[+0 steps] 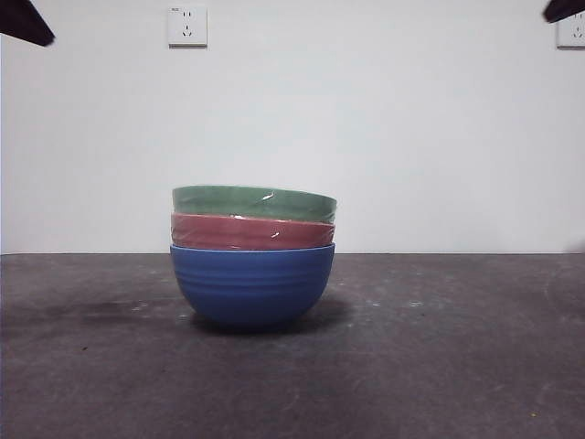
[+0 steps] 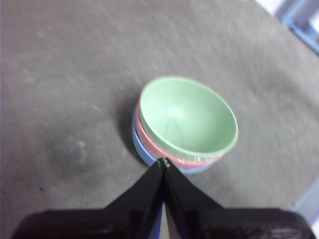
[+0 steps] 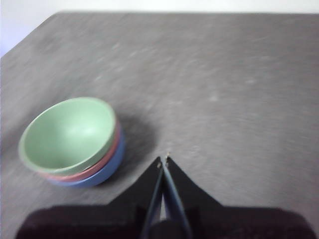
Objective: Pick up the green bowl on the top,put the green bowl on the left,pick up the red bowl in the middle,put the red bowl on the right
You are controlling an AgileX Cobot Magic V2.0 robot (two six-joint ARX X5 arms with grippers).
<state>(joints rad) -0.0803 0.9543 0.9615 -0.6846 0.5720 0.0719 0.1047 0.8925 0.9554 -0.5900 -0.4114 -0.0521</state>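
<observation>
Three bowls stand nested in one stack at the middle of the dark table. The green bowl (image 1: 253,202) (image 2: 187,117) (image 3: 68,132) is on top and empty. Under it sits the red bowl (image 1: 252,232) (image 2: 149,140) (image 3: 107,155), only its rim band showing. A blue ribbed bowl (image 1: 252,284) (image 2: 140,151) (image 3: 110,166) carries both. My left gripper (image 2: 163,162) hangs shut above the table, well away from the stack, holding nothing. My right gripper (image 3: 163,161) is shut too, higher and off to the stack's side.
The dark grey table (image 1: 457,366) stretches out on both sides of the stack. A white wall with a socket (image 1: 187,26) stands behind. Black arm tips (image 1: 26,22) (image 1: 564,9) show at both top corners of the front view.
</observation>
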